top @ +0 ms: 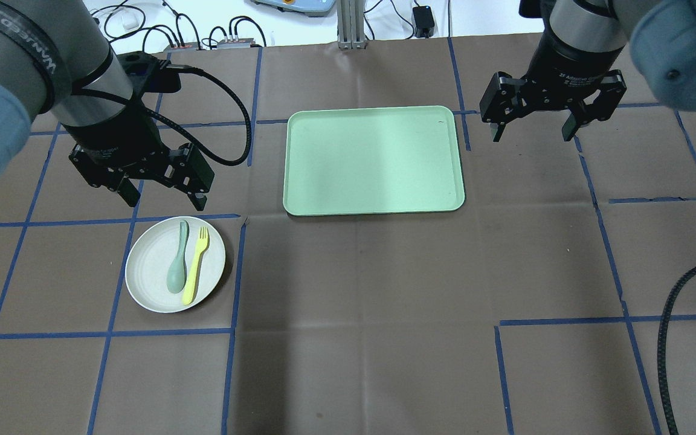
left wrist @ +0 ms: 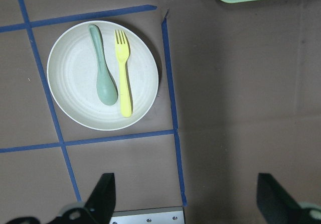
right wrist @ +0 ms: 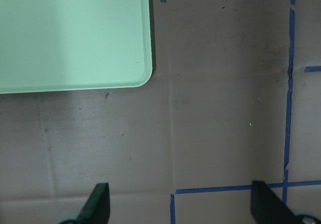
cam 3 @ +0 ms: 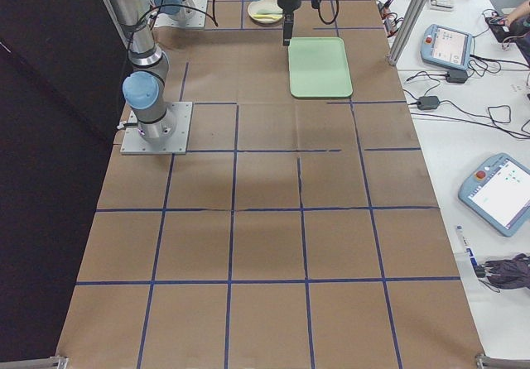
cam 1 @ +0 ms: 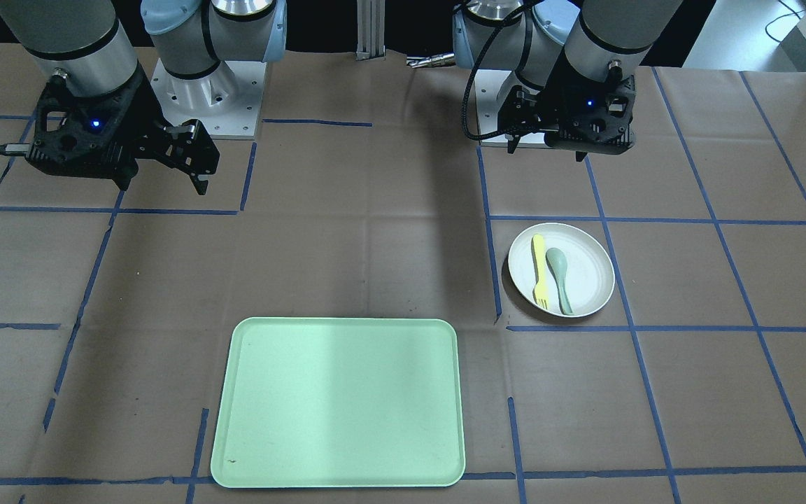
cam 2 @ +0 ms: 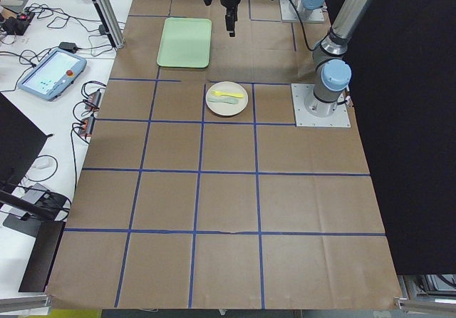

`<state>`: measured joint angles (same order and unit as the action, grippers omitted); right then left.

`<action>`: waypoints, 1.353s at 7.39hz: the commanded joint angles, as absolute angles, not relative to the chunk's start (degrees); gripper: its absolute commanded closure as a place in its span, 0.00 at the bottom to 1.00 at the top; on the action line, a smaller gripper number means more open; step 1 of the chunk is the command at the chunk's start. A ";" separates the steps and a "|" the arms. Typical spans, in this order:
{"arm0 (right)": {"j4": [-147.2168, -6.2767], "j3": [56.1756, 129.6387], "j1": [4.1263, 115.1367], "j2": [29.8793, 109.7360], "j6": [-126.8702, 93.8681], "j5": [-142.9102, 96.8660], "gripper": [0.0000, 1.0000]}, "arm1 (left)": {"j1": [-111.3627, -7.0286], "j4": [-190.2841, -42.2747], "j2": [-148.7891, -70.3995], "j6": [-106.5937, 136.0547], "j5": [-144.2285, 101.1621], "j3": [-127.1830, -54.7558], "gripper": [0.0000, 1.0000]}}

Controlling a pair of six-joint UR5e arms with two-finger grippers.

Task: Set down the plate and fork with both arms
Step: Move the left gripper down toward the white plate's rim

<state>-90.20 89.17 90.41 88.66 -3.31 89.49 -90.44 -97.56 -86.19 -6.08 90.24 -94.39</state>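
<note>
In the front-facing view the round off-white shallow plate (cam 1: 588, 280) sits on the brown paper-covered table (cam 1: 375, 266) at 3 o'clock, carrying the slim pale yellow plastic fork (cam 1: 540, 271) and a grey-green spoon (cam 1: 561, 280) side by side. The rectangular mint-green tray (cam 1: 340, 402) lies at 6 o'clock, apart from it. In the overhead view the left claw (top: 164, 199) hovers at the plate's 12 o'clock, fingers spread, empty. The right claw (top: 531, 136) hangs at the tray's 3 o'clock, also spread and empty.
</note>
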 commanded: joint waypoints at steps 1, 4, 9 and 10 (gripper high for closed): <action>-89.39 89.38 90.61 89.81 -3.25 88.33 0.00 | -90.44 -97.47 -86.39 -6.15 90.26 -94.39 0.00; -89.03 89.47 90.62 90.00 -2.55 88.68 0.00 | -90.35 -97.82 -85.61 -6.06 90.18 -94.66 0.00; -89.38 90.00 90.44 89.82 -2.64 91.76 0.00 | -90.09 -97.47 -86.84 -5.79 90.09 -95.18 0.00; -89.38 90.00 90.53 89.82 -2.72 91.84 0.00 | -89.91 -97.12 -87.27 -6.06 90.09 -95.19 0.00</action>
